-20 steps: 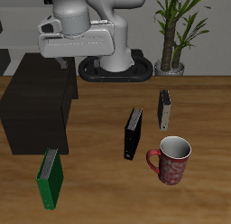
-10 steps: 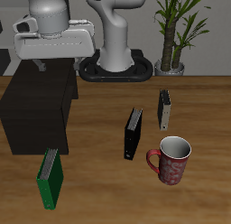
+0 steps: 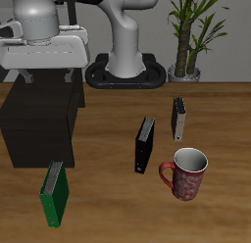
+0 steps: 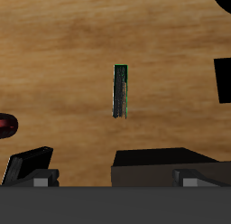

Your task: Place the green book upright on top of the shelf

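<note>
Gripper: we see our two-finger gripper [image 3: 47,78] hanging in the air above the dark shelf, its two fingertips apart with nothing between them; in the wrist view the fingers [image 4: 40,180] frame open air over the table.

Green book: the green book [image 3: 54,193] stands upright on the table near the front edge, just in front of the shelf and apart from it; we see its pale page edges on top. In the wrist view we look straight down on it [image 4: 121,91] as a thin upright sliver with a green cover on one side.

Shelf: the shelf [image 3: 39,118], a low dark boxy cabinet with a flat top, sits on the table beneath our gripper; nothing rests on its top.

Black book: a black book [image 3: 145,145] stands upright near the middle of the table, well apart from the green one.

Grey book: a grey book [image 3: 178,118] stands upright farther back, beside the black book.

Mug: a dark red patterned mug [image 3: 186,173] stands near the front edge, just beside the black book.

Table: the wooden table [image 3: 108,203] carries all of these.

Plant: a potted plant [image 3: 191,31] stands behind the table, beside our arm's base.
</note>
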You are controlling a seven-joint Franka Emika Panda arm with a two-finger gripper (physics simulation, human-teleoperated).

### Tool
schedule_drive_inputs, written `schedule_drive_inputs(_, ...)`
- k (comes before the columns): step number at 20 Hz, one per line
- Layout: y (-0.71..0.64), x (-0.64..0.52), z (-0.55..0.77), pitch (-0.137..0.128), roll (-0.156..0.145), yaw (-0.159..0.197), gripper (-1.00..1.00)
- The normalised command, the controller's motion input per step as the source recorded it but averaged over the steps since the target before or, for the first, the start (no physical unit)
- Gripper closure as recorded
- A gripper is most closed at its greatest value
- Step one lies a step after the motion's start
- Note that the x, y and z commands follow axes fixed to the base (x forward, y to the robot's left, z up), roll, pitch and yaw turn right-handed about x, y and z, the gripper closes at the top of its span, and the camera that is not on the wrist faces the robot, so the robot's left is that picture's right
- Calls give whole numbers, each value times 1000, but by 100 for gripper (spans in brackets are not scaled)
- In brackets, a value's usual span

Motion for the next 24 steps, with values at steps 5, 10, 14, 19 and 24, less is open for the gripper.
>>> schedule_drive_inputs(5,-23,235,-69,-38,-1,18,-100)
schedule_drive_inputs(10,-8,241,-249,-3,-15,-10,-100)
schedule_drive_inputs(14,-59,131,-293,-9,-31,-17,-100)
schedule_drive_inputs(19,-4,67,-323,-36,-12,-13,-100)
schedule_drive_inputs(24,-6,53,-245,-9,-17,-1,-100)
